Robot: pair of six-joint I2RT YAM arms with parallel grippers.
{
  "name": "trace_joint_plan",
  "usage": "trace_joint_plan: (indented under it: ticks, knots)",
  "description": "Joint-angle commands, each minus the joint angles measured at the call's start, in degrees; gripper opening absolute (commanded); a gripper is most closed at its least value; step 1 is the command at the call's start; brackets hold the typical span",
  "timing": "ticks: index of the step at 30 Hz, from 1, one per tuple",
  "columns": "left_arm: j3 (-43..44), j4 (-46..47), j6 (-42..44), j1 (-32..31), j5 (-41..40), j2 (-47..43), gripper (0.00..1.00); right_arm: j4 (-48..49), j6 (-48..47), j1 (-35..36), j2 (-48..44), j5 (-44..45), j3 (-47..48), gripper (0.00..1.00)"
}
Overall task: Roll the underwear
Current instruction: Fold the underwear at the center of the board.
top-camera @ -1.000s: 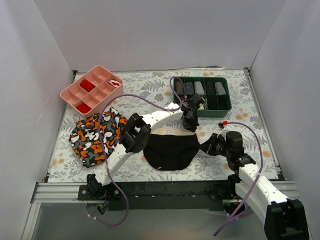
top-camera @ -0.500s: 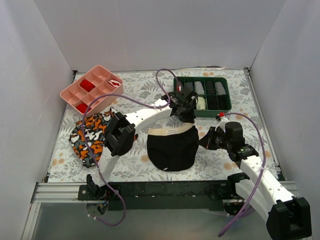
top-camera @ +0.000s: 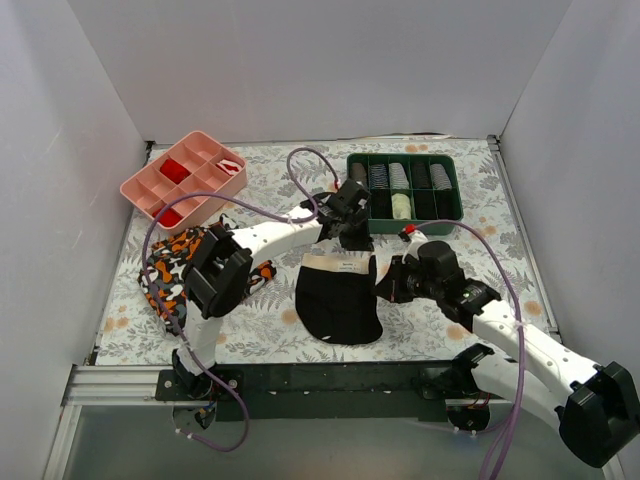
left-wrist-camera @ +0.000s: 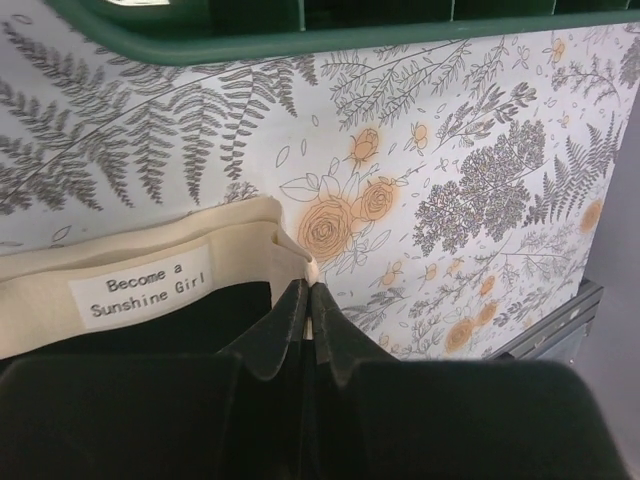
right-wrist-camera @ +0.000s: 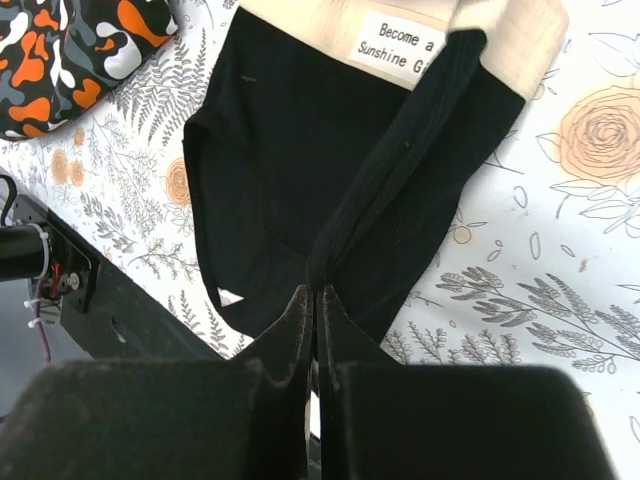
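The black underwear (top-camera: 338,298) with a cream waistband (top-camera: 336,263) lies on the floral mat at centre, its right side folded over toward the left. My left gripper (top-camera: 358,240) is shut on the waistband's right corner (left-wrist-camera: 296,252), near the white label (left-wrist-camera: 140,285). My right gripper (top-camera: 388,284) is shut on the raised black fold of the underwear (right-wrist-camera: 400,170), pinching its lower edge (right-wrist-camera: 316,272).
A green divided tray (top-camera: 404,190) with rolled garments stands at the back right, its rim (left-wrist-camera: 330,38) close behind the left gripper. A pink divided tray (top-camera: 184,178) stands at the back left. An orange, black and white patterned cloth (top-camera: 180,268) lies at the left.
Both grippers have moved left with the underwear's right side, folding it over the middle. The garment is narrower than before.
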Motion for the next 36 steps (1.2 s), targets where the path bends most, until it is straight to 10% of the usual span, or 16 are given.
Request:
trace_joint_plan:
  ticks: [1, 36]
  knots:
    - [-4.85, 6.95, -0.01, 2.26, 0.72, -9.49, 0.0, 0.24, 2.59, 3.87, 1.92, 4.68, 3.34, 0.01]
    - [-39.57, 20.58, 1.14, 18.26, 8.72, -33.23, 0.0, 2.96, 10.68, 24.97, 29.95, 12.51, 22.33, 0.01]
